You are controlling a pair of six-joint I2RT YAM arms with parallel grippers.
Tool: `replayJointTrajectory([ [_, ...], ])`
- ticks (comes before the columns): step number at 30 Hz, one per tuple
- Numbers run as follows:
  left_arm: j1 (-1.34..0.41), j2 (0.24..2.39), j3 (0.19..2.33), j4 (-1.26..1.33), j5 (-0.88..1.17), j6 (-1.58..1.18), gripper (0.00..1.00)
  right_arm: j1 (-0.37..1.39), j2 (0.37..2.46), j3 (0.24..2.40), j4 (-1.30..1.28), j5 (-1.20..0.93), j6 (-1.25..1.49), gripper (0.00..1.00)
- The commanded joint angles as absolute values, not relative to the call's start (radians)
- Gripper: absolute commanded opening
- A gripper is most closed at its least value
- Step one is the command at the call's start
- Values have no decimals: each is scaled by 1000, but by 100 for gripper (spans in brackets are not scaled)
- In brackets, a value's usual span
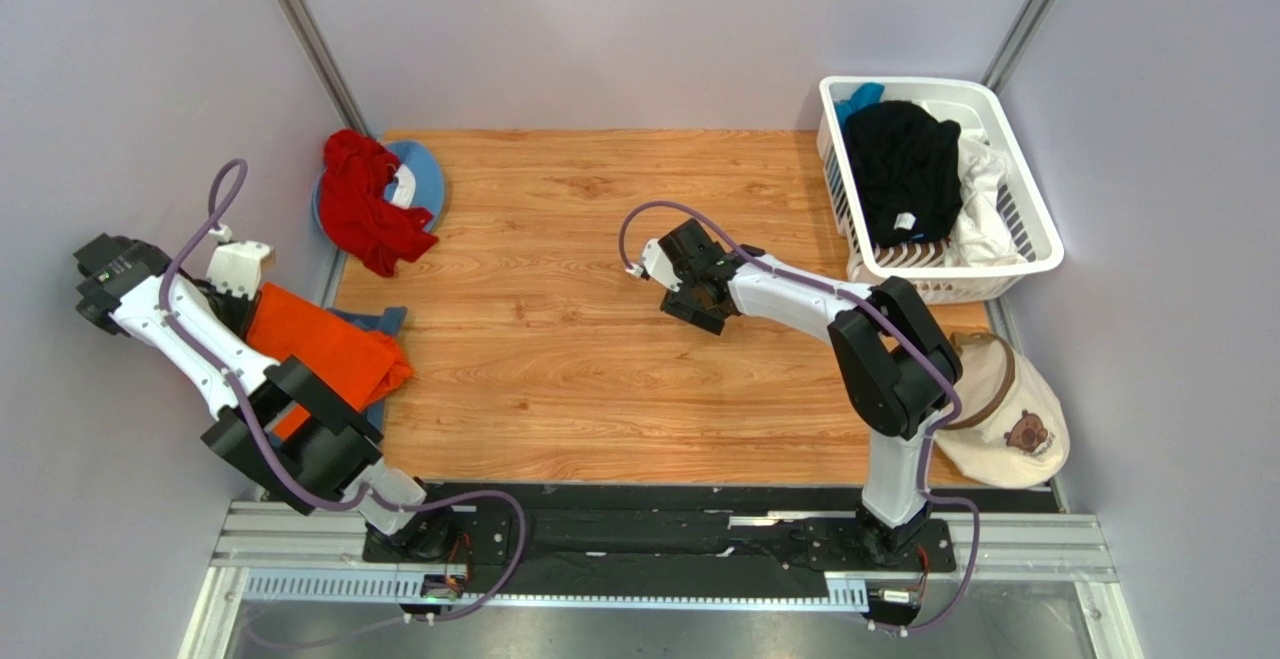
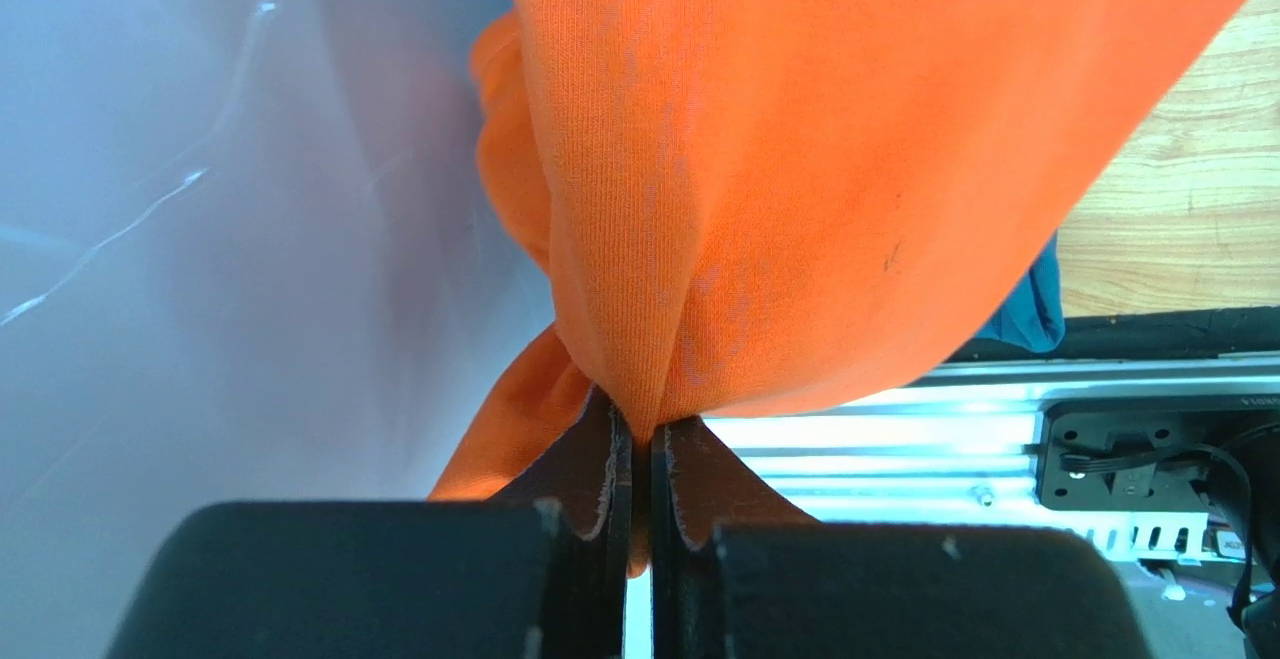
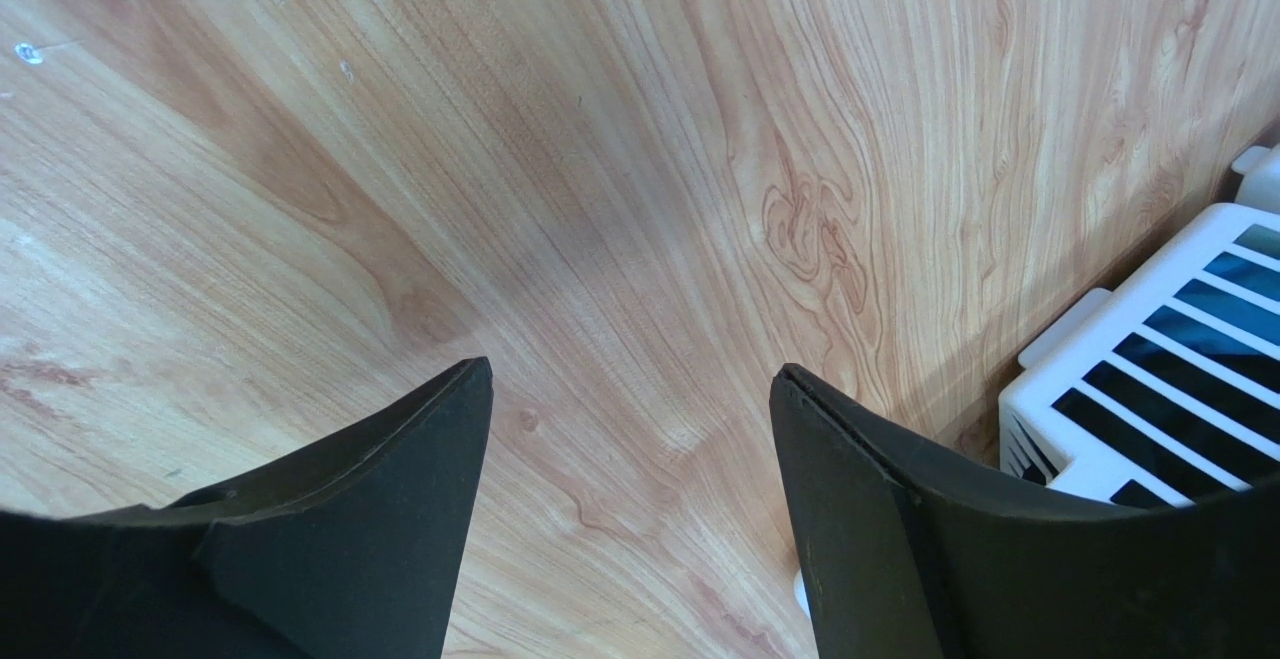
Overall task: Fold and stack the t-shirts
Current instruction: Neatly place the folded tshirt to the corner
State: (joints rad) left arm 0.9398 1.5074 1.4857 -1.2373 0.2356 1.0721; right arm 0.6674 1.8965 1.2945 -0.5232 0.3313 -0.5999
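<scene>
My left gripper [image 2: 646, 442] is shut on a fold of the bright orange t-shirt [image 2: 842, 149], which hangs from it off the table's left edge. From above, that gripper [image 1: 241, 265] sits by the left wall, and the orange t-shirt [image 1: 328, 344] trails from it to the table's left side. A dusty blue t-shirt [image 1: 388, 320] lies under it, showing as a teal edge [image 2: 1037, 307]. My right gripper [image 1: 679, 287] hovers open over bare wood mid-table [image 3: 631, 382], holding nothing. A black t-shirt [image 1: 906, 164] and white cloth [image 1: 984, 187] lie in the basket.
A white slatted laundry basket [image 1: 1037, 239] stands at the back right, its corner [image 3: 1157, 389] close to my right gripper. A red cloth [image 1: 365, 197] lies on a blue round thing [image 1: 425, 176] at the back left. A beige bear-face bag [image 1: 1014, 412] sits at the front right.
</scene>
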Motion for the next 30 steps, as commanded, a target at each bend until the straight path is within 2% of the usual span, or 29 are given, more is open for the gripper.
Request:
replayJointTrajectory([
  [1,954,1480,1506,-1238,270,1088,0,673,1894,1296,-497,345,-584,73],
  [8,956,1482,1347,-1143,212,1126,0,675,1890,1295,-497,344,-587,73],
  [15,954,1494,1191,-1040,3,1202,0,675,1893,1298,-502,347,-588,73],
  [23,956,1486,1157,-836,-118,1192,0,683,1899,1298,-511,341,-581,73],
  [28,954,1421,1151,-738,-57,1132,31,684,1905,1293,-518,339,-580,73],
  [29,954,1402,1150,-735,-43,1126,54,684,1905,1296,-520,341,-578,73],
  [30,954,1394,1152,-729,-20,1121,60,686,1907,1298,-525,341,-578,73],
])
